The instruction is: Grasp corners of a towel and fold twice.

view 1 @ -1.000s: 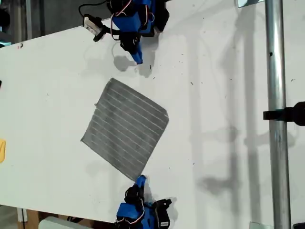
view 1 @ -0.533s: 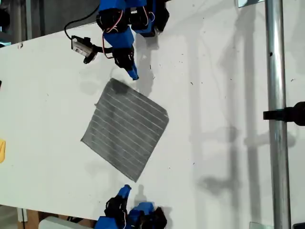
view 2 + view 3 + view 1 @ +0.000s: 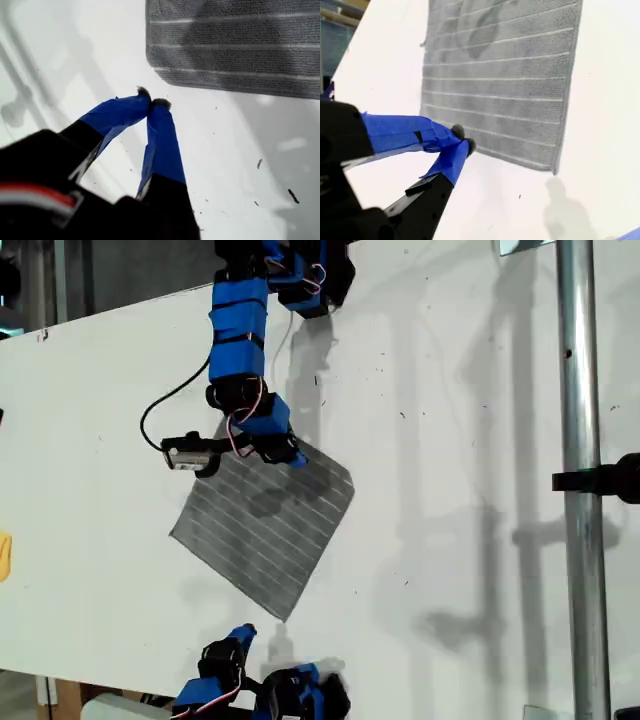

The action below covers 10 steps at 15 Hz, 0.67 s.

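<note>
White table, lightly speckled, with pole shadows across the exterior view's right. Flat on it and unfolded, the towel, turned like a diamond in the exterior view, stripes parallel to the two edges facing the arms.

At the exterior view's top, my first gripper: tips pinched together with nothing between them, pointed at a rounded corner just ahead. A strip of bare table between tips and cloth in its wrist view, yet overlapping the towel's upper edge in the exterior view, so probably hovering above.

At the exterior view's bottom, my second gripper: likewise closed and empty, tips lined up with the near edge partway along it, the nearest corner off to one side.

Judged closer to a corner: the first. Likely needed next: jaws opened and each lowered over its own corner, and for the second, a sideways shift along the edge beforehand
</note>
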### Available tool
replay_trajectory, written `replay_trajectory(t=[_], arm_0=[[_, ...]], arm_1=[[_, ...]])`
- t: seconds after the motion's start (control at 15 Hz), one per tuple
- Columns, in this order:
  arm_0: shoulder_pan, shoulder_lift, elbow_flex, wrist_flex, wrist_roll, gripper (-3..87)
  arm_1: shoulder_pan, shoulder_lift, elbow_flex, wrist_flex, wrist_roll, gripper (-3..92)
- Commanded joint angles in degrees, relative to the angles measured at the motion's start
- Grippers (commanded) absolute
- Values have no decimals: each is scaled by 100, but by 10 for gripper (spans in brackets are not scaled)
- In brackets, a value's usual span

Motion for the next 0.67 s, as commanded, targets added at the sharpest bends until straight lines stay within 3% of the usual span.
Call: replay_trajectory(t=[0.0, 0.07, 0.2, 0.27, 0.6], arm_0=[[-193, -18, -88, 44, 18, -29], [-211, -26, 18, 9, 9, -29], [-299, -26, 229, -18, 9, -29], [-325, -26, 299, -44, 18, -29], [-369, -18, 439, -79, -9, -29]], arm_1=[[-185, -729, -1468, 272, 9, -3], [-193, -861, -1521, 220, -26, 8], [-158, -1063, -1521, 88, -299, 218], [-158, -1274, -1521, -18, -448, 262], [-123, -2479, -1600, -193, -615, 281]])
